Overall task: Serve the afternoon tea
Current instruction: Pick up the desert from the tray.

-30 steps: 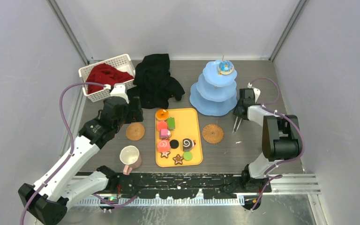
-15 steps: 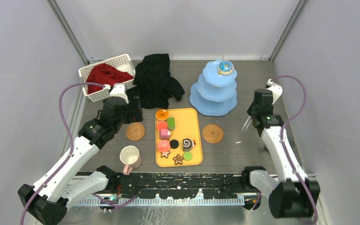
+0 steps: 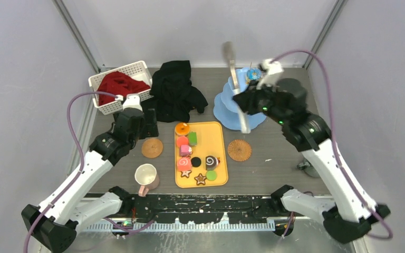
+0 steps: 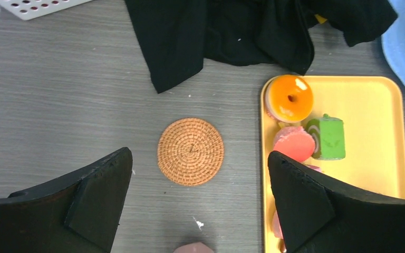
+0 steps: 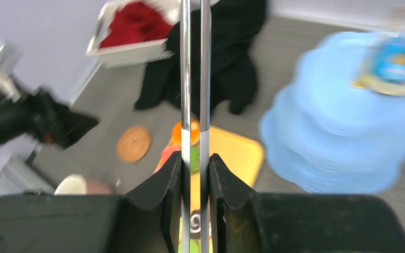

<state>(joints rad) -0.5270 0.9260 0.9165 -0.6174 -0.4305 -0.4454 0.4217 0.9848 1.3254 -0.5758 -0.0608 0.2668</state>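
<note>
Top external view: black cloth (image 3: 175, 92) behind tray (image 3: 219, 142); three-tier stand (image 3: 224, 108) right-rear of tray, beside my right tool (image 5: 195, 158), which grips metal tongs (image 3: 232, 66); left tool (image 4: 199, 154) wide.

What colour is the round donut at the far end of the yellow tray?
The donut is orange; the left wrist view shows it best.

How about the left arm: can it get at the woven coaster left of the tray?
Probably yes: the left pincer hangs open over the coaster, with nothing lying on it or between them.
</note>
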